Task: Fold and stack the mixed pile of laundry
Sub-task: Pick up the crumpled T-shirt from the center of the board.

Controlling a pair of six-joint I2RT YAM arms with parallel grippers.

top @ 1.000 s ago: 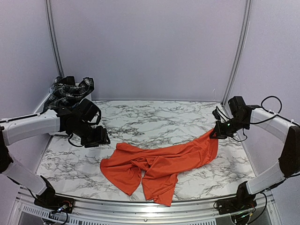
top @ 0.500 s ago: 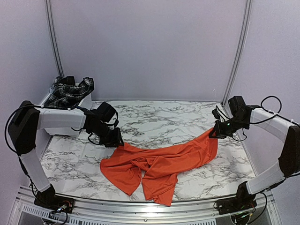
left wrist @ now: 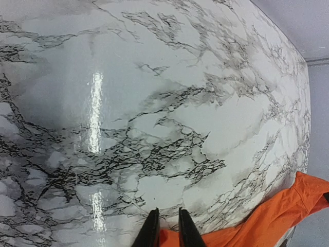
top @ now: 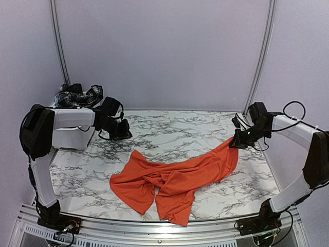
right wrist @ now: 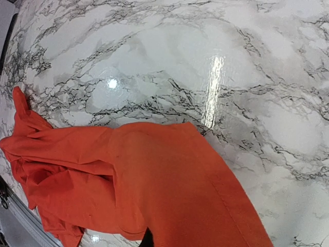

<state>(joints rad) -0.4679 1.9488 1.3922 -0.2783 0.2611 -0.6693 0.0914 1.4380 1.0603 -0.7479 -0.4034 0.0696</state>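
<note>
Now, left tool [top: 122,134]: slightly open, empty, over counter [top: 169,126]
Right tool [top: 237,142]: pinching orange T-shirt [top: 175,177] edge

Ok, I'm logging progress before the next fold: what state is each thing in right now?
orange T-shirt: unfolded, rumpled on the table, one corner pinched.
plaid piece: heaped in the white bin, unfolded.
white bin: upright, at the table's left.
left gripper: slightly open, empty, above bare table.
right gripper: shut on the orange T-shirt's corner.

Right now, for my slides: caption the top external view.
Right gripper pinches the orange T-shirt; left gripper, slightly open, hovers over the marble table.
</note>
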